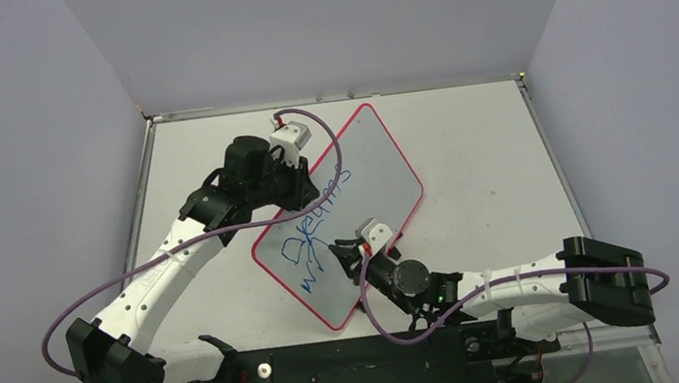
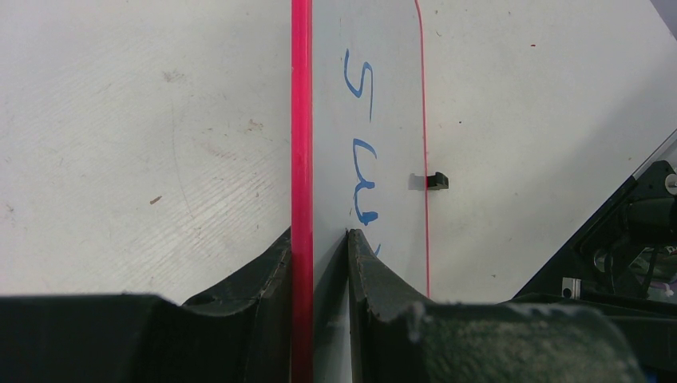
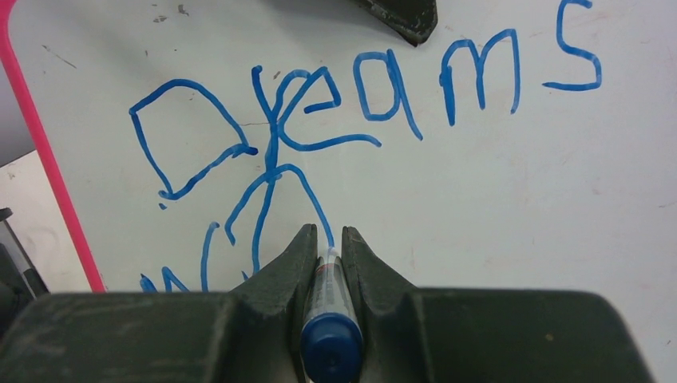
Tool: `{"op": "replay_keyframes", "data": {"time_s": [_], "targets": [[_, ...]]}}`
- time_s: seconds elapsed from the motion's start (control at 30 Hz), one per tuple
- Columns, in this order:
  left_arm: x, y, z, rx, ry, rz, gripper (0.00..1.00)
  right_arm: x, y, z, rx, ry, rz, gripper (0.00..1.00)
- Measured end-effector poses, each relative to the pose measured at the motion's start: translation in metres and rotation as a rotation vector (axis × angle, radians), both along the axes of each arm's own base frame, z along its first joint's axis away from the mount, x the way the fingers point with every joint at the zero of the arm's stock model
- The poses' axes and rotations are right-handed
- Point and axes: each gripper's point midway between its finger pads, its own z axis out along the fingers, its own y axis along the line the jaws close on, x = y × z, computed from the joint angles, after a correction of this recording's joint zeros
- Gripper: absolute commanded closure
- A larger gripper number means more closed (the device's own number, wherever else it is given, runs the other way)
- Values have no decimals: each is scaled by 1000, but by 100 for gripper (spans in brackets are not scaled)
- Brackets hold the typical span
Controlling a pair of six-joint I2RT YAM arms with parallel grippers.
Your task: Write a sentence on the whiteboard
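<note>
**One word down, second line barely begun**

The whiteboard (image 1: 368, 173) lies flat near the middle of the table (image 1: 485, 134), turned diagonally. One corner points toward the far edge and another toward the near edge by the arm bases.

The left pincer (image 2: 319, 239) is clamped on the board's red rim along its left long edge, one finger on each side, pinning it.

The right pincer (image 3: 326, 239) is closed on a blue marker (image 3: 329, 319), whose tip sits on the board surface below the first line.

Of the sentence (image 3: 359, 96), "Dreams" is complete. Under it are only a few strokes, perhaps a "w" and a tall looping stroke that runs up into the "r". I judge the task early, with most of the words left to write.

The new line starts close to the rim on the board's short end, so little margin remains there. Along the writing direction the surface is blank beyond the strokes. A small black clip (image 2: 436, 181) sits on the opposite long edge. Bare table lies right of the board; the enclosure walls close in the left, far and right edges.
</note>
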Motion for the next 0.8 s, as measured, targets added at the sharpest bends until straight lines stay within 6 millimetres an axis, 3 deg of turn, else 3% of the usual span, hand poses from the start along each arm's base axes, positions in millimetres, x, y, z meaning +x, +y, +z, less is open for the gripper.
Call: {"op": "replay_keyframes", "data": {"time_s": [0.4, 0.8], "targets": [[0, 0, 1, -1, -1, 0, 100, -30, 18, -8, -2, 38, 84, 100], [-1, 0, 1, -2, -3, -1, 100, -35, 20, -4, -15, 31, 105, 100]]}}
